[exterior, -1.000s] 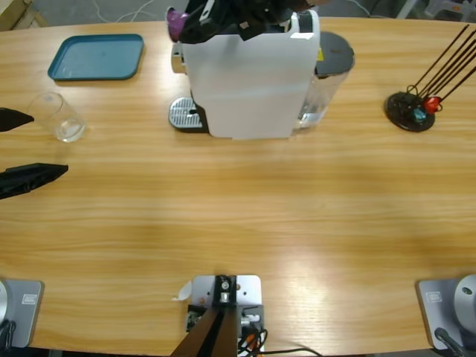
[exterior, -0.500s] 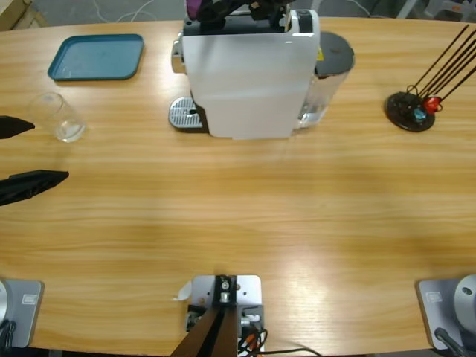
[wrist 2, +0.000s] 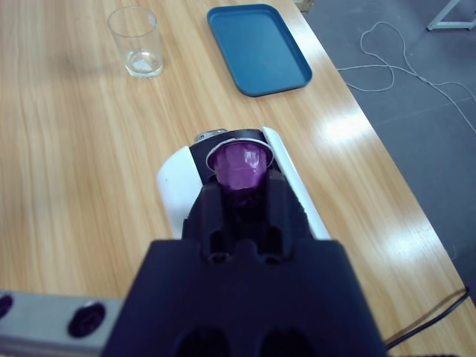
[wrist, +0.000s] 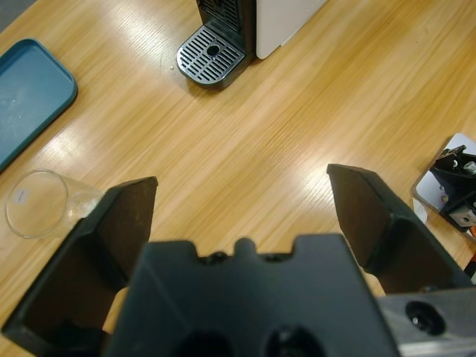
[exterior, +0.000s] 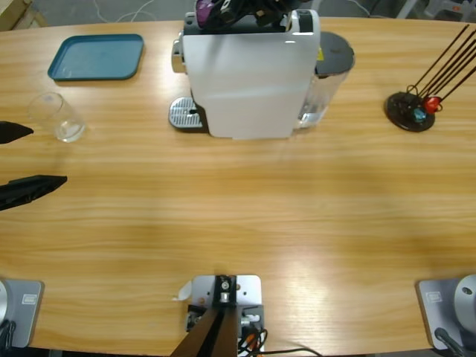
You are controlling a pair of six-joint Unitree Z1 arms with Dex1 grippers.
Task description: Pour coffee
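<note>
A clear empty drinking glass [exterior: 58, 117] stands near the table's left edge; no amber coffee shows in it or anywhere. My left gripper [exterior: 28, 158] is open just in front of the glass [wrist: 43, 202], its jaws spread wide with nothing between them. The white coffee machine [exterior: 249, 74] stands at the back middle, its metal drip grate [exterior: 186, 114] bare. My right gripper [wrist 2: 239, 195] is shut on a purple coffee capsule [wrist 2: 239, 165], held over the opening in the machine's top [wrist 2: 172, 195]. In the high view the capsule [exterior: 204, 9] shows at the machine's back left corner.
A blue tray [exterior: 97, 56] lies at the back left, beyond the glass. A black stand [exterior: 410, 108] with thin rods and small coloured pieces sits at the right. The drip grate [wrist: 212, 61] and the blue tray [wrist: 26, 93] show ahead of the left jaws.
The right gripper carried the purple capsule a little right and back, to above the machine's top. The left gripper and the glass have hardly moved.
</note>
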